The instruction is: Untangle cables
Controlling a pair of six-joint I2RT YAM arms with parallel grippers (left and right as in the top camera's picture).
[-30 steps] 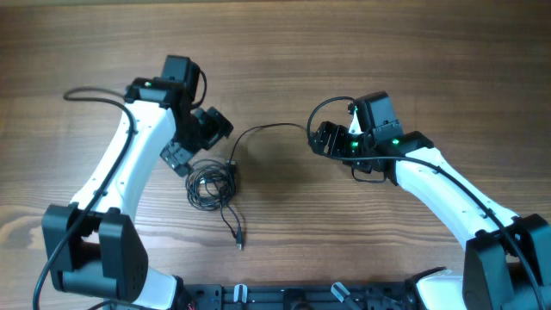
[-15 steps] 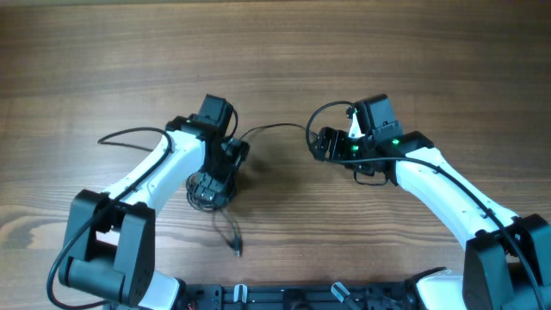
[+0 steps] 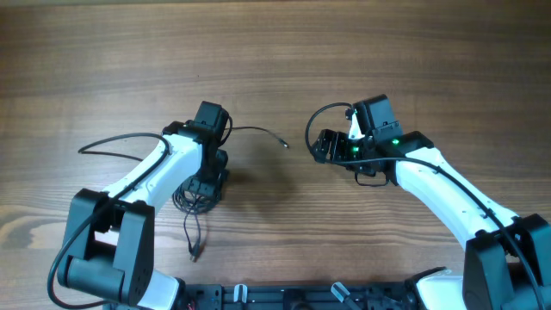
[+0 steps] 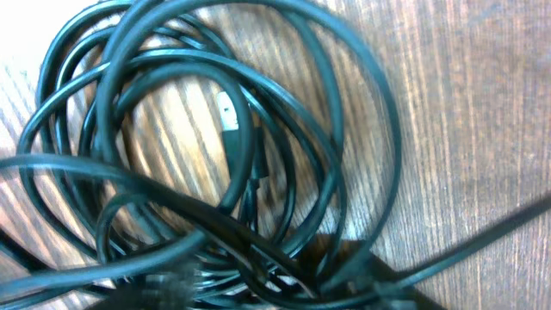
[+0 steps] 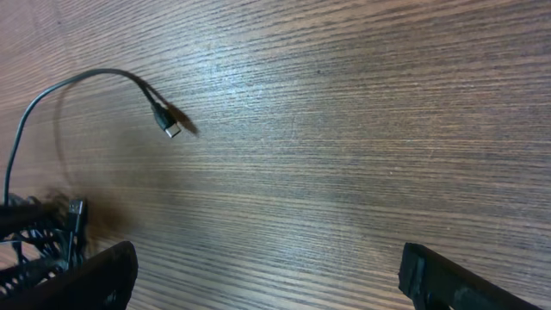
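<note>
Cables (image 3: pixel 188 203) coiled beneath left hand (image 3: pixel 211 182), grip cannot be told, right hand (image 3: pixel 317 146) released, well apart

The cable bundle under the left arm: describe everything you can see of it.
The cables are thin, glossy black cords wound into a loose, overlapping coil lying on the wooden table. A small silvery plug sits among the loops. One strand arcs away to the right, ending in a metal-tipped plug; another trails toward the near edge, ending in a third plug. The left gripper is down on the coil; whether it grips cannot be seen.
</note>
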